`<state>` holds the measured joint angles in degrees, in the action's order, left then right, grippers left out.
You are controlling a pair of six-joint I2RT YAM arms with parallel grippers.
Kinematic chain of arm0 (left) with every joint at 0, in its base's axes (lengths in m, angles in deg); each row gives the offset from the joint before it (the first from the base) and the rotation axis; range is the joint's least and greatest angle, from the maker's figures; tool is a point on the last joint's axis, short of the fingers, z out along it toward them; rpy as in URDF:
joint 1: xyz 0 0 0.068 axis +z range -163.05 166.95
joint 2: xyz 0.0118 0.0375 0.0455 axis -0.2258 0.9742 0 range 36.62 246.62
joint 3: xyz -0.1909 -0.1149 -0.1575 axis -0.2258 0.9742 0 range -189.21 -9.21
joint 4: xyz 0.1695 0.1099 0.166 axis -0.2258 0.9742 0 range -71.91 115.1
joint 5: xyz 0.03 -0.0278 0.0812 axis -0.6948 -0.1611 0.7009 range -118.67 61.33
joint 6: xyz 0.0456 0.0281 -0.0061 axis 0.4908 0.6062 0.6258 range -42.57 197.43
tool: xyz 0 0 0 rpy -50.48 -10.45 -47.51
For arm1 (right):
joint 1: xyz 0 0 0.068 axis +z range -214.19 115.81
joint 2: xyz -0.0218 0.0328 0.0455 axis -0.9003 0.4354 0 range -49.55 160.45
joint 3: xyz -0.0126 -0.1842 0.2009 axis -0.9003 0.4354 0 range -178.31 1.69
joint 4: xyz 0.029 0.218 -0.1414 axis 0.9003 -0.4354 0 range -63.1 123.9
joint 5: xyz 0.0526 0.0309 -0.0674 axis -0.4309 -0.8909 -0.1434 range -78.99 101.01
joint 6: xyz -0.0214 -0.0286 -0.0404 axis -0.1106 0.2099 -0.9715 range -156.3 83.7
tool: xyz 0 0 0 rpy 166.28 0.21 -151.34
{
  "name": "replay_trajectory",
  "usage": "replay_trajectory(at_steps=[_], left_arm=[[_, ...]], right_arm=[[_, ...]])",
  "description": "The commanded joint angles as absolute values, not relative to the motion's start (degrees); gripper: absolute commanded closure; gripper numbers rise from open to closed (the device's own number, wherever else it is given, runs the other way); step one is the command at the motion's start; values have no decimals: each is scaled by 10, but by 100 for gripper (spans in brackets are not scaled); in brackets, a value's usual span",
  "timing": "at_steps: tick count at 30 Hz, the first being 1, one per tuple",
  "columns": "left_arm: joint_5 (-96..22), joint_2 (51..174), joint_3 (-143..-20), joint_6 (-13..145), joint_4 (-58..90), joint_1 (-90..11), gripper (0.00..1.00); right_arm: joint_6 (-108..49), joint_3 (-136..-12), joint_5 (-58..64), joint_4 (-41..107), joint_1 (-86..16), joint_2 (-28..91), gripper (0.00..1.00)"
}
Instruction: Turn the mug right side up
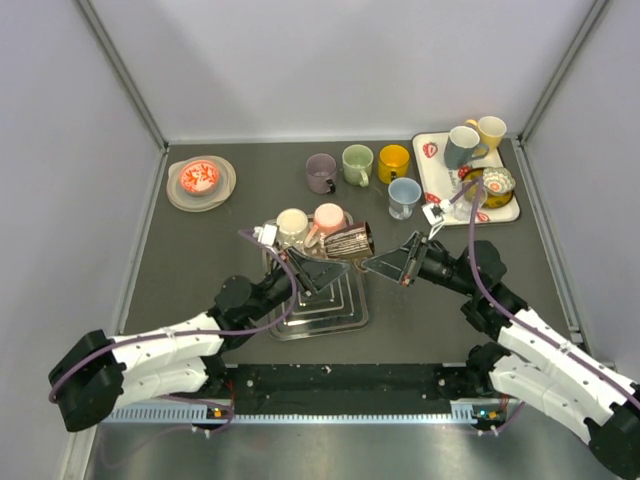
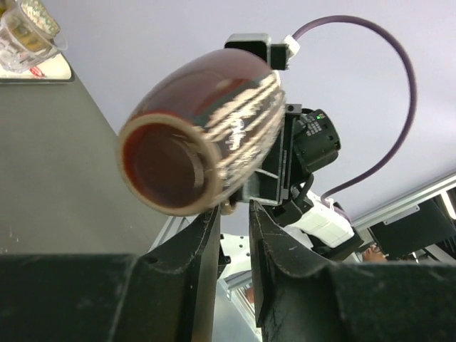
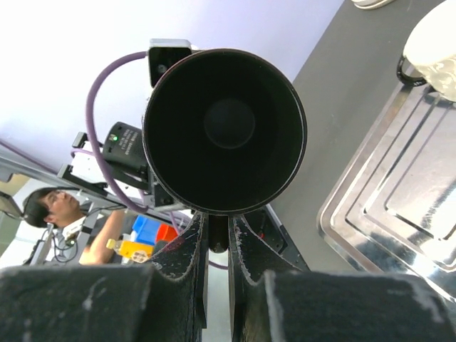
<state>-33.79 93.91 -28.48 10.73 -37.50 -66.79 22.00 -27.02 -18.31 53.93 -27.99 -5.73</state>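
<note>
The brown patterned mug [image 1: 350, 241] lies on its side in the air above the steel tray's [image 1: 320, 322] far right corner. Its long axis is level, with the mouth facing the right claw [image 1: 371, 263] and the base facing the left claw [image 1: 338, 258].

The right claw is clenched on a dark part under the rim. The left claw's tips sit nearly together just under the mug; whether they pinch it cannot be told.

Nine other mugs stand upright, except the two upside down on the steel tray:
- two on the steel tray
- four in a row on the tabletop [image 1: 200, 260]
- three on the white tray [image 1: 430, 180]
</note>
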Motion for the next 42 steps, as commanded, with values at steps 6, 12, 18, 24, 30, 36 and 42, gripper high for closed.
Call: replay_trajectory(at_steps=[6, 12, 18, 24, 30, 36, 42], left_arm=[[-328, 861, -265, 139, -344, -647, 69], [-299, 771, -252, 165, -224, -631, 67], [-209, 634, -252, 221, -36, -628, 67], [-129, 533, -270, 253, 132, -628, 68], [-97, 501, -281, 256, 244, -628, 68], [-88, 495, -285, 276, 266, -628, 68], [-84, 496, -291, 287, 288, -627, 67]], right_arm=[[143, -335, -140, 444, -281, -101, 100], [-15, -481, -10, 194, -281, -63, 100], [-90, -581, 98, 83, -282, 50, 100], [-128, -648, 177, 45, -282, 174, 100], [-151, -702, 230, 38, -282, 277, 100], [-161, -754, 242, 50, -285, 384, 100], [-167, -798, 237, 66, -308, 466, 100]])
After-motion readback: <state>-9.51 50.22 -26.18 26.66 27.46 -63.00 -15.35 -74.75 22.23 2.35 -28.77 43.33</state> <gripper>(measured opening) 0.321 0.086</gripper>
